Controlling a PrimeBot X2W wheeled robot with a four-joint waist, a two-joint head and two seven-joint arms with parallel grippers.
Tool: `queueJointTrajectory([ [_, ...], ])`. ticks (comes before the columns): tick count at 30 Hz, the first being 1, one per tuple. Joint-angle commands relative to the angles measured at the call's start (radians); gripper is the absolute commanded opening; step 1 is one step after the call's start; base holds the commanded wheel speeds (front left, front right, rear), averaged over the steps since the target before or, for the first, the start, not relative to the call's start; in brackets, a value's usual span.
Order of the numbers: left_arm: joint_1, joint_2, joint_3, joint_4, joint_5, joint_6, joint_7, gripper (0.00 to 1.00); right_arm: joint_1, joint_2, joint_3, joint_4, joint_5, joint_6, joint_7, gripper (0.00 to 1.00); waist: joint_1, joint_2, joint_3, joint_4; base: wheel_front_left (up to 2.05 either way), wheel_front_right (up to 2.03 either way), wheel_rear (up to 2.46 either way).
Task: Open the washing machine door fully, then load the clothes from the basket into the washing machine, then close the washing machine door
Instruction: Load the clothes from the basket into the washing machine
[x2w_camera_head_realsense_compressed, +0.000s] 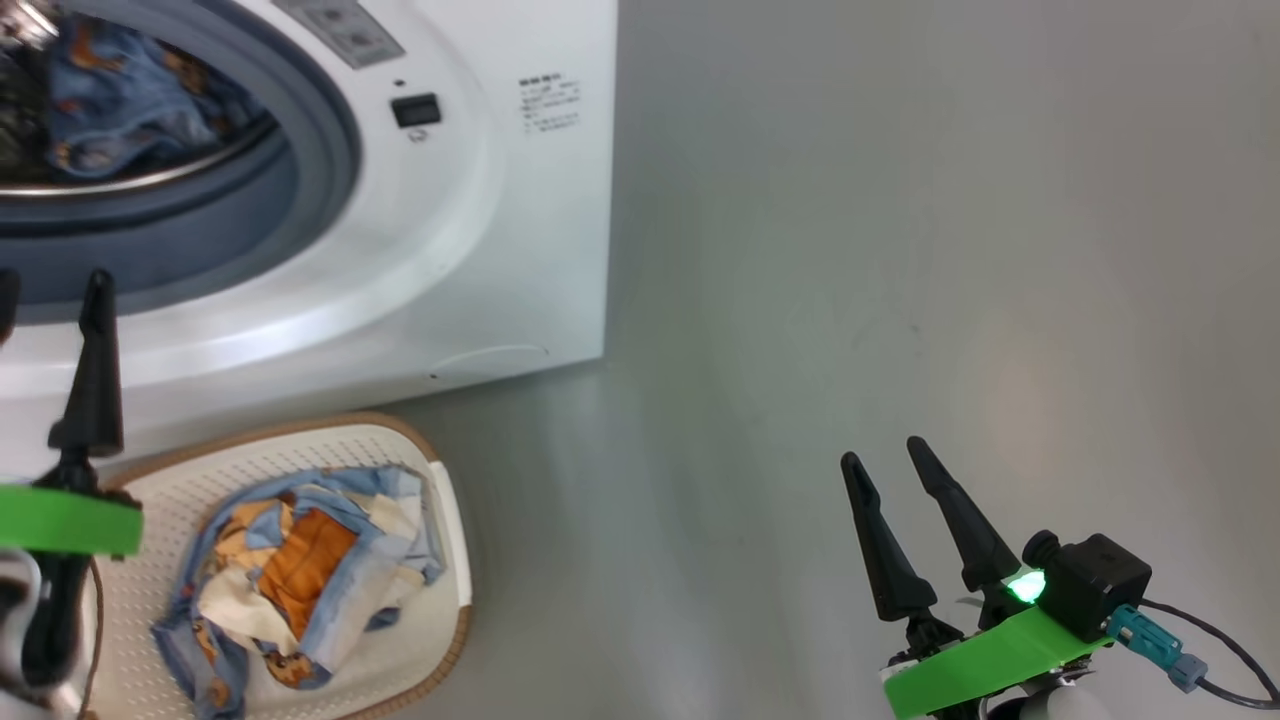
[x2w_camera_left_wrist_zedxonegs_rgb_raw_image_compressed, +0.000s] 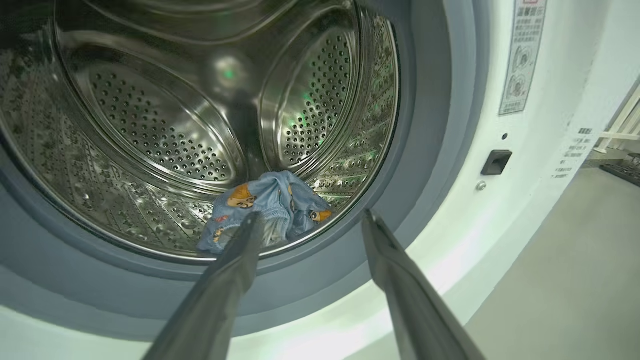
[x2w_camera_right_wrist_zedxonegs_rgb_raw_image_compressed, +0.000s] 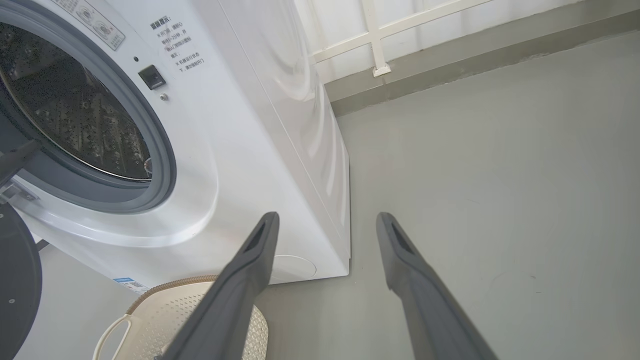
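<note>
The washing machine (x2w_camera_head_realsense_compressed: 480, 250) stands open at the upper left, its grey rubber ring (x2w_camera_head_realsense_compressed: 310, 170) around the steel drum (x2w_camera_left_wrist_zedxonegs_rgb_raw_image_compressed: 150, 125). A light-blue printed garment (x2w_camera_left_wrist_zedxonegs_rgb_raw_image_compressed: 272, 202) lies at the drum's front lip, also seen from above (x2w_camera_head_realsense_compressed: 120, 100). My left gripper (x2w_camera_left_wrist_zedxonegs_rgb_raw_image_compressed: 312, 217) is open and empty, just in front of the opening, fingertips short of that garment. More clothes (x2w_camera_head_realsense_compressed: 300, 570), blue, cream and orange, lie heaped in the basket (x2w_camera_head_realsense_compressed: 445, 520) on the floor below the machine. My right gripper (x2w_camera_head_realsense_compressed: 890, 465) hangs open and empty over bare floor. The door's black rim (x2w_camera_right_wrist_zedxonegs_rgb_raw_image_compressed: 15, 285) shows swung aside.
Grey floor (x2w_camera_head_realsense_compressed: 900, 250) stretches to the right of the machine. A white railing (x2w_camera_right_wrist_zedxonegs_rgb_raw_image_compressed: 375, 45) and wall base run behind it. The door latch slot (x2w_camera_left_wrist_zedxonegs_rgb_raw_image_compressed: 496, 162) and a warning label (x2w_camera_left_wrist_zedxonegs_rgb_raw_image_compressed: 522, 55) sit on the machine's front, right of the opening.
</note>
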Motion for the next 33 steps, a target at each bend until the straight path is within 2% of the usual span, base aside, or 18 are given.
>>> queueJointTrajectory([
  [1, 0.022, 0.025, 0.065, -0.041, 0.027, 0.005, -0.004, 1.0, 0.012, -0.003, 0.019, -0.013, -0.008, 0.003, -0.005, 1.0, 0.0, 0.0, -0.045, 0.028, 0.0, 0.0, 0.0],
  [14, 0.255, -0.121, 0.211, -0.18, 0.176, 0.005, -0.004, 1.0, 0.043, -0.003, 0.003, 0.054, -0.026, 0.003, -0.005, 1.0, 0.0, 0.0, -0.18, 0.082, 0.0, 0.0, 0.0],
  [19, 0.334, -0.149, 0.235, -0.202, 0.215, 0.005, -0.004, 1.0, 0.06, -0.003, -0.001, 0.068, -0.038, 0.003, -0.005, 1.0, 0.0, 0.0, -0.219, 0.102, 0.0, 0.0, 0.0],
  [29, 0.49, -0.244, 0.327, -0.239, 0.301, 0.005, -0.004, 1.0, 0.083, -0.003, -0.002, 0.094, -0.043, 0.003, -0.005, 1.0, 0.0, 0.0, -0.295, 0.099, 0.0, 0.0, 0.0],
  [33, 0.559, -0.298, 0.368, -0.256, 0.332, 0.005, -0.004, 1.0, 0.093, -0.003, -0.005, 0.102, -0.047, 0.003, -0.005, 1.0, 0.0, 0.0, -0.323, 0.098, 0.0, 0.0, 0.0],
])
